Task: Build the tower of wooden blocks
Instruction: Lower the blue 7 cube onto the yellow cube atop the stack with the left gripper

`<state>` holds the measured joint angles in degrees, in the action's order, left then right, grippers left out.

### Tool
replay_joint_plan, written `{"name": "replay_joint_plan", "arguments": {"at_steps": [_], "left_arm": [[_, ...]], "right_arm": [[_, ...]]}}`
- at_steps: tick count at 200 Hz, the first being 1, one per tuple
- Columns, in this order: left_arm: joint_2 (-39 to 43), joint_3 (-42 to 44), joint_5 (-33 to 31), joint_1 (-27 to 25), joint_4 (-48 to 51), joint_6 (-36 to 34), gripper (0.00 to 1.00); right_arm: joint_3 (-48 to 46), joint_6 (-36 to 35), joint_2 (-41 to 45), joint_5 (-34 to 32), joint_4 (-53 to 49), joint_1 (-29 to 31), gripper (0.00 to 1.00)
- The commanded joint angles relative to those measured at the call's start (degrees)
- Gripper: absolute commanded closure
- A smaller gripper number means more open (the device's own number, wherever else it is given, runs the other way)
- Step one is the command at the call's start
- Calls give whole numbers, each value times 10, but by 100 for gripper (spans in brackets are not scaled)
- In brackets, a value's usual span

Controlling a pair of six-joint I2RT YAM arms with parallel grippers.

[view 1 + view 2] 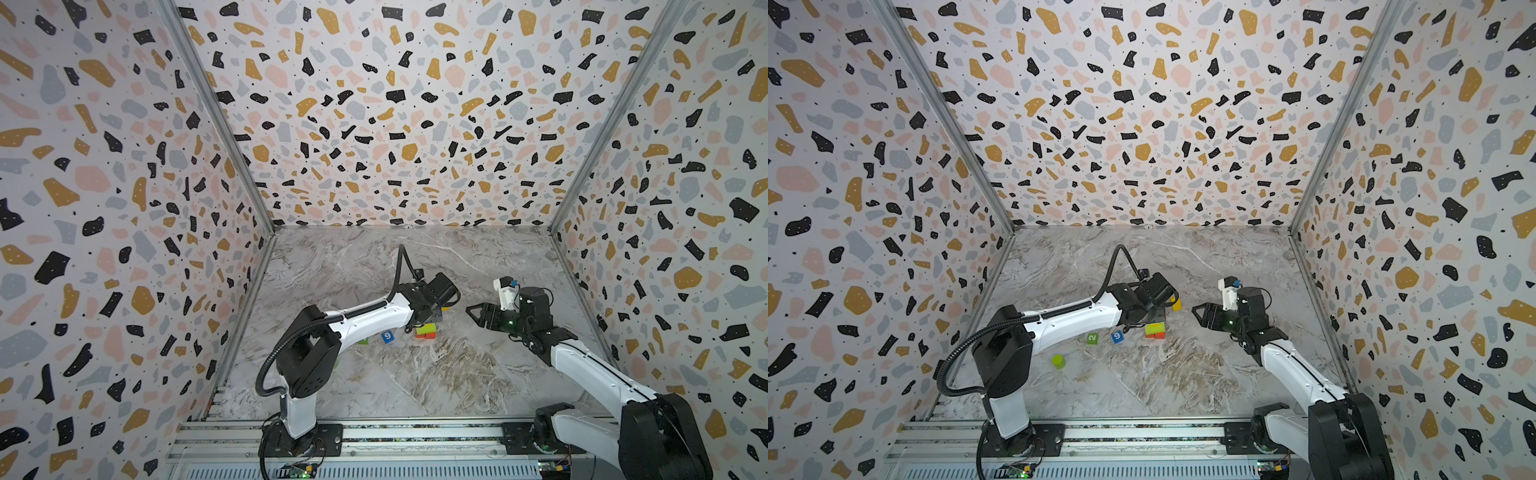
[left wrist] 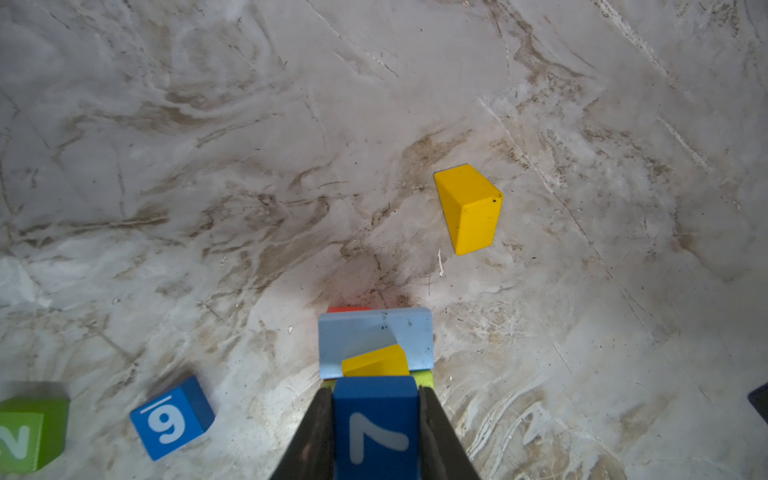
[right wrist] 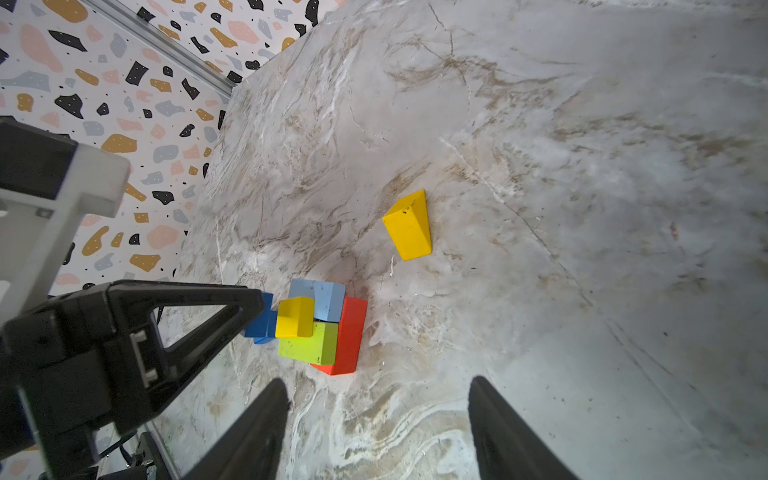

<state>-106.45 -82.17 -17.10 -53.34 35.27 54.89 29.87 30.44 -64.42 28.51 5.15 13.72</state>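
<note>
Three layers of the tower (image 3: 328, 328) stand just ahead of the left gripper (image 2: 376, 415), which pinches a blue cube (image 2: 376, 436) not yet placed, while the right gripper (image 3: 378, 382) hangs spread and empty nearby, a yellow block (image 2: 469, 208) lying loose beyond the tower.

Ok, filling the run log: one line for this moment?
left gripper: shut on blue 7 cube, at tower | right gripper: open, empty | loose: yellow block

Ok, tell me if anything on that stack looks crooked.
The yellow block atop the light blue slab sits twisted, its edges not square with the slab's. The left gripper has its jaws shut on the blue 7 cube close by. A second yellow block lies apart on the table.
</note>
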Motion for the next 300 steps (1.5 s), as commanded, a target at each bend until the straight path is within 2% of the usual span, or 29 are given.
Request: {"name": "replay_joint_plan", "arguments": {"at_steps": [1,117,195,234,264,300], "left_arm": [[-15,-5,-13,-5,-9,7,71],[-23,-9,-16,-5,-7,7,69],[-22,-13,-15,-6,-2,2,57],[-8,-26,-30,-6,18,-5,45],[27,-29,-53,-6,39,-12,30],[90,-2,-90,-5,48,-21,14]], "right_arm": [[-4,2,14,5,8,-3,29],[-4,0,17,7,6,-2,29],[-3,-2,15,8,6,-2,29],[-2,-6,15,8,3,-2,29],[3,-20,23,16,-5,-1,20],[9,-39,36,12,-11,7,14]]}}
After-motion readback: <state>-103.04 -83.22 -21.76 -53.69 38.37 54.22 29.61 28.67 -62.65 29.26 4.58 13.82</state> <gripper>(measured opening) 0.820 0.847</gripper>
